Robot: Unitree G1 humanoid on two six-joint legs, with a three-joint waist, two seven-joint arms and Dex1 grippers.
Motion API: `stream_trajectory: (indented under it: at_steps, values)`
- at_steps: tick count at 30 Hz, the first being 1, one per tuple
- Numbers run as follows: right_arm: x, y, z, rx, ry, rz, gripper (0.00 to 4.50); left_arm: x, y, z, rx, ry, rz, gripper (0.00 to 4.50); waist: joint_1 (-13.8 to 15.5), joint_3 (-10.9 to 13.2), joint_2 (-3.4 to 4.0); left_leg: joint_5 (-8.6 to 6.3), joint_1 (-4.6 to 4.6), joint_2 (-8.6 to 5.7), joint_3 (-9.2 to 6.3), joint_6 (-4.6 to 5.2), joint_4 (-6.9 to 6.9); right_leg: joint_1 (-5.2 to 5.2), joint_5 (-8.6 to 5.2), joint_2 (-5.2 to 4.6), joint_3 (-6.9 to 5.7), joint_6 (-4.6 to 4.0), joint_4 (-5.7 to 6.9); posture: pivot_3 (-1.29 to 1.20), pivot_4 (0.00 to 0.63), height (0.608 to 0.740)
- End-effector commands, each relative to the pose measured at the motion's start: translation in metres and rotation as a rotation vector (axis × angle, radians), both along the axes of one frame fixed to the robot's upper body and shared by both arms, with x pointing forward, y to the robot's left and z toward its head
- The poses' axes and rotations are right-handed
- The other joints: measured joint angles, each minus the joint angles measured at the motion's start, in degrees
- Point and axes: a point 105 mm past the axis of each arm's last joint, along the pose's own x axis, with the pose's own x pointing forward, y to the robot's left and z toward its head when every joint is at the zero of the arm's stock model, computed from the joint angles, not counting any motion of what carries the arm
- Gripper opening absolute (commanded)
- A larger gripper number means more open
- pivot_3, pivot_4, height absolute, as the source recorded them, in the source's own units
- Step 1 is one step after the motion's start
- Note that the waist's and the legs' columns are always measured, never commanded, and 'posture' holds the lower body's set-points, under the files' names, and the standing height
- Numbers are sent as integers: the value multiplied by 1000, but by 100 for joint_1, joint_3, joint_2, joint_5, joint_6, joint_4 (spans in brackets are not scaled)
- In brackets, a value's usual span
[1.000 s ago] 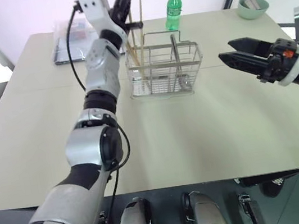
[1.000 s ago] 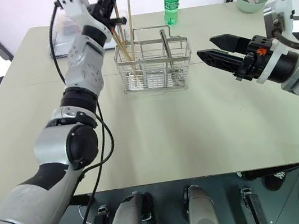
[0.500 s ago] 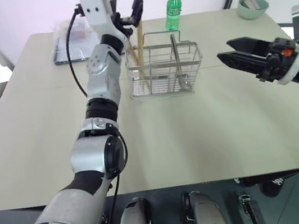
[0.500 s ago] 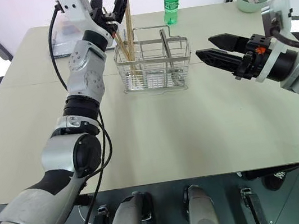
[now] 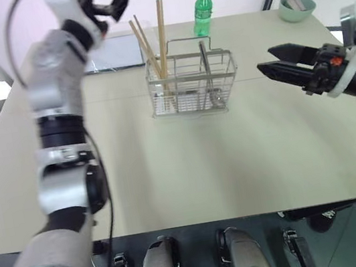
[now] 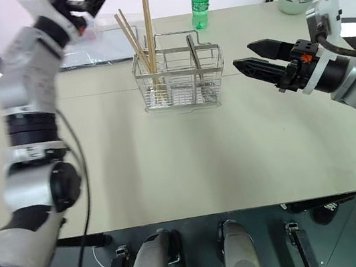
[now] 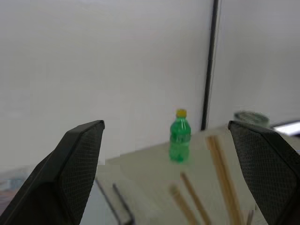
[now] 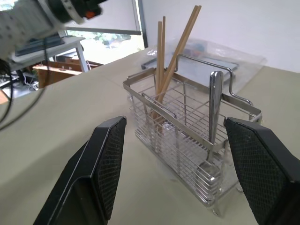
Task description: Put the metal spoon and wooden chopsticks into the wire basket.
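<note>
Wooden chopsticks (image 5: 153,42) lean upright in one end of the wire basket (image 5: 190,84), the spoon (image 5: 207,68) standing in its other end, on the surface (image 5: 236,158). Left gripper (image 5: 106,2) hangs spread apart and empty above; right gripper (image 5: 282,66), also spread, points at the basket. Either arm sweeping low could topple the leaning sticks or shove the light basket.

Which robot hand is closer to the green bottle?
Left, I think. The left hand is up high, open, beside the table's far end, across the wooden chopsticks from the green bottle. The right hand is open, nearer the robot, level with the wire basket.
</note>
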Motion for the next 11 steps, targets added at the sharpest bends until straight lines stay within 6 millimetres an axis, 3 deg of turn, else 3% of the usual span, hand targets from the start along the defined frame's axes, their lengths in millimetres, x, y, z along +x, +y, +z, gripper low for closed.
stream_trajectory:
  at_steps: [1,6,11]
  values:
    - [2,-10,16,-49,-72,-3,3412,-39,0,-1,272,26,-179,4439,-1,0,4,0,0,0,1,-1,0,0,0,0,0,0,0,0,150,707]
    - [11,-17,16,-84,-75,11,3412,-79,33,-16,450,134,-259,4439,29,1,6,0,-2,0,-2,-6,1,-1,-1,-3,0,-2,-5,0,150,707]
    - [17,-13,13,-97,-68,44,3412,-96,43,-40,564,207,-262,4439,44,2,7,-1,-4,-1,-6,-7,1,-2,-2,-6,1,-4,-7,0,150,707]
